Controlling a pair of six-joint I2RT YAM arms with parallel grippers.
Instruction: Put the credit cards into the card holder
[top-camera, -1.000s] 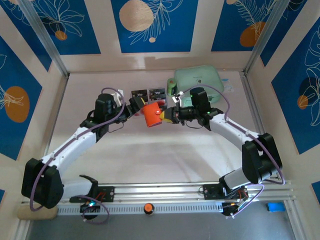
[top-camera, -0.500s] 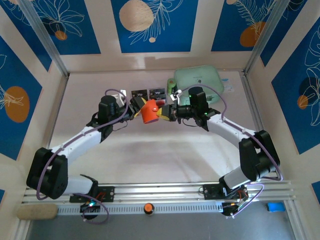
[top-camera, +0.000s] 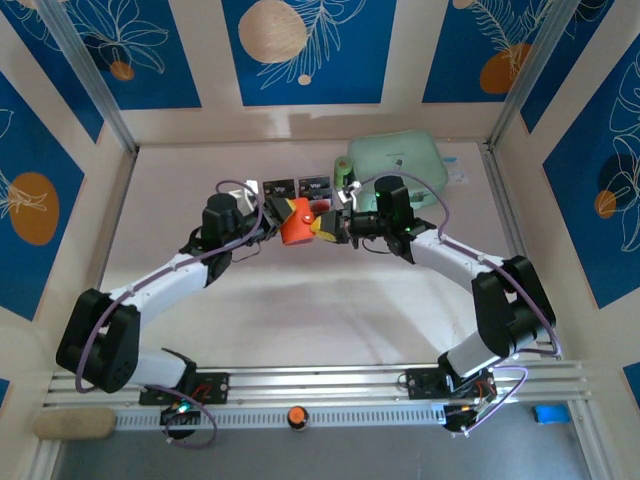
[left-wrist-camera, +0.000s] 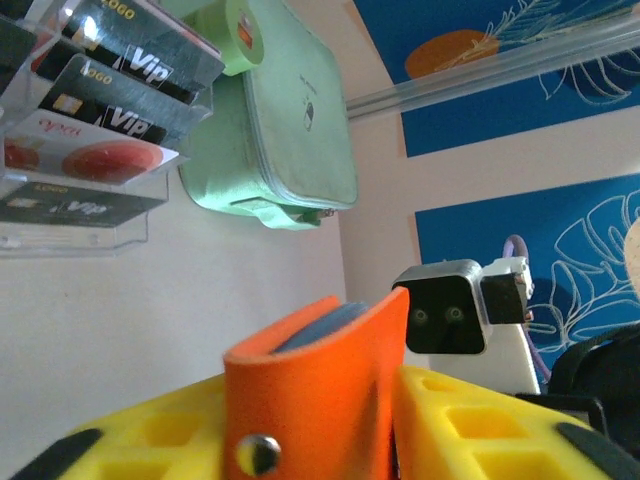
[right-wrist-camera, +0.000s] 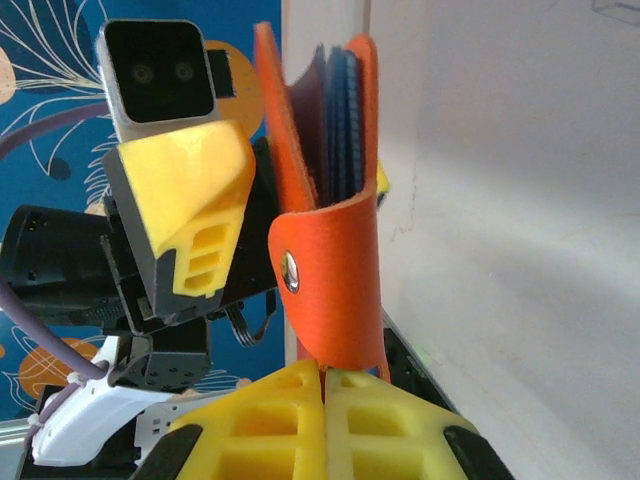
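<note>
pinching one card holder (top-camera: 295, 228) from opposite sides, left jaws and right jaws clamp it.

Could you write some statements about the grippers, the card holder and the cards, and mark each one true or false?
1. The left gripper and the right gripper both grip the card holder. True.
2. The credit cards lie flat on the table. False: they stand in a clear rack.
3. The card holder is snapped shut. False: its flap hangs free and its top gapes open.
4. In the top view, the mint-green pouch sits to the right of the credit cards. True.
</note>
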